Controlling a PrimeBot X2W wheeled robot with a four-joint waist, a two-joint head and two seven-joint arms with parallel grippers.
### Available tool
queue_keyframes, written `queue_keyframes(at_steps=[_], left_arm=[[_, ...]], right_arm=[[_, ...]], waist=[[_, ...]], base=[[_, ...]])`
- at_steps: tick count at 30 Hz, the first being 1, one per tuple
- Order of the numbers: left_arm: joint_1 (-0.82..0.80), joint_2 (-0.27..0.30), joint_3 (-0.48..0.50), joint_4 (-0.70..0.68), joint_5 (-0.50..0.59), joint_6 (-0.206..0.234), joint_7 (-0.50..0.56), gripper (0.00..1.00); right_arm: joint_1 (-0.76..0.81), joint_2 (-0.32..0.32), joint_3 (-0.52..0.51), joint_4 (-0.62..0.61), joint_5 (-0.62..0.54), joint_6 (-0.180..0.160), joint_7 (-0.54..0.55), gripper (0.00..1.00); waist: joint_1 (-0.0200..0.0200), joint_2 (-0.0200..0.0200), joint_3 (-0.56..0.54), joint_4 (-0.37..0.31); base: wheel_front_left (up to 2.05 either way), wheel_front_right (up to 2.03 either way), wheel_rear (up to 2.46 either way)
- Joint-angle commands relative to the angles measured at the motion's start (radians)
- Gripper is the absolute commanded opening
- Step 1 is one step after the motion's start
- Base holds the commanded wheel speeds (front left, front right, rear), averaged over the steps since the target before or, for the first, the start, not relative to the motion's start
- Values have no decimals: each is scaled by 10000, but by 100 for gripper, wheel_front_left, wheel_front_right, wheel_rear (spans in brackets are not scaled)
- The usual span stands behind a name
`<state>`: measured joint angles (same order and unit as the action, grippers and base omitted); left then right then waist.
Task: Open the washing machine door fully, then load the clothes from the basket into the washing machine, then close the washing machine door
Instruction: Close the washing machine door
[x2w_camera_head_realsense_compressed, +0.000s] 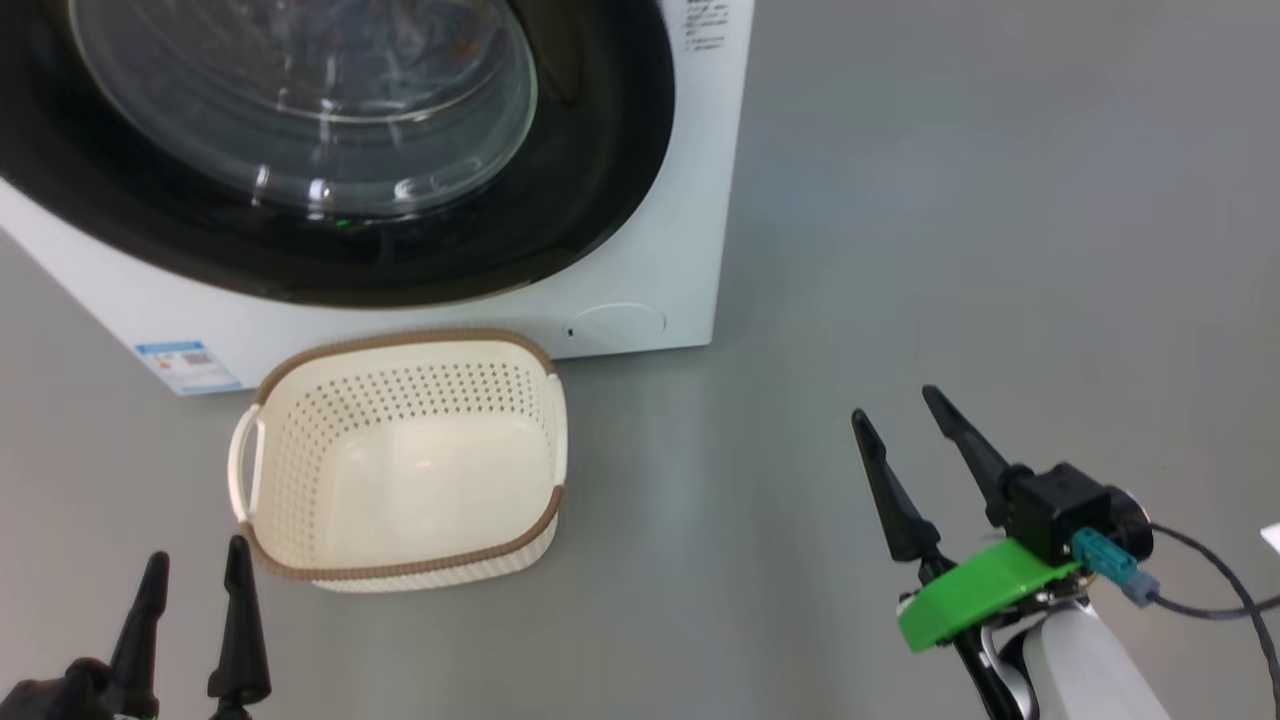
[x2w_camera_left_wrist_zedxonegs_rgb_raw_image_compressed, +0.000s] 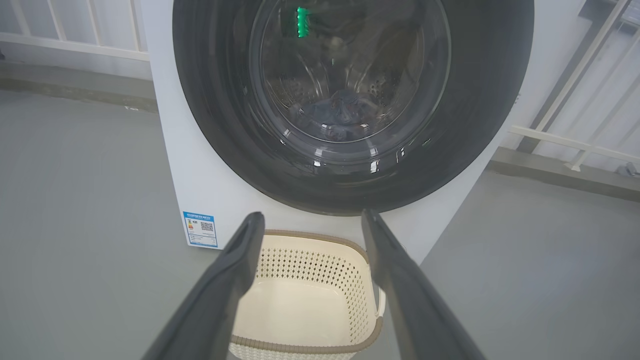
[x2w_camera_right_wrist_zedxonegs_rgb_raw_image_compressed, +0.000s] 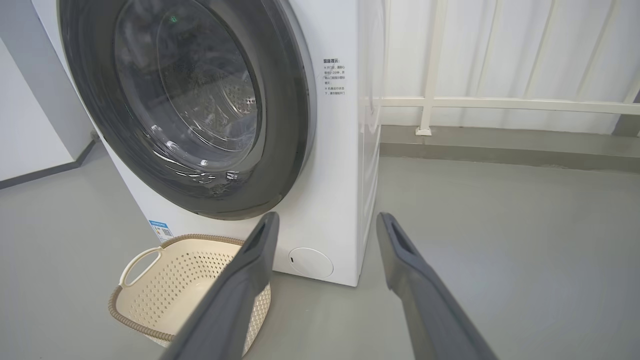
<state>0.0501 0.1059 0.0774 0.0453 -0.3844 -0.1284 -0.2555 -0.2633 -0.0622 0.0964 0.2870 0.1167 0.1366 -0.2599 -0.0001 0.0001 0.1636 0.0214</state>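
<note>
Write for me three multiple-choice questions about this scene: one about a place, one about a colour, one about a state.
1. Where is the basket? A) on the floor before the washing machine B) on top of it C) inside the drum
2. What colour is the rim of the washing machine door? A) white B) black C) blue
3. What state is the basket in? A) full B) empty C) overturned
Answers: 1A, it stands on the floor below the door. 2B, its wide ring is black. 3B, its bare bottom shows.
</note>
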Motion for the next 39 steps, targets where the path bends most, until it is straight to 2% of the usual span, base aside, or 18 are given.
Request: queue_keyframes(at_steps=[1, 15, 39], left_arm=[[-42, 120, 382, -184, 109, -23, -63, 100], [683, 19, 407, -256, 459, -23, -63, 100], [1170, -160, 427, -228, 922, -23, -63, 100]], right_arm=[[108, 120, 204, -309, 27, -59, -19, 100], [1509, 120, -53, -689, 251, -59, -19, 100], [2485, 120, -695, -1397, 595, -59, -19, 100]], waist=[[1, -1, -347, -327], [1, -1, -1132, -535], [1, -1, -1603, -317]], base=[[0, 0, 0], [0, 0, 0], [0, 0, 0]])
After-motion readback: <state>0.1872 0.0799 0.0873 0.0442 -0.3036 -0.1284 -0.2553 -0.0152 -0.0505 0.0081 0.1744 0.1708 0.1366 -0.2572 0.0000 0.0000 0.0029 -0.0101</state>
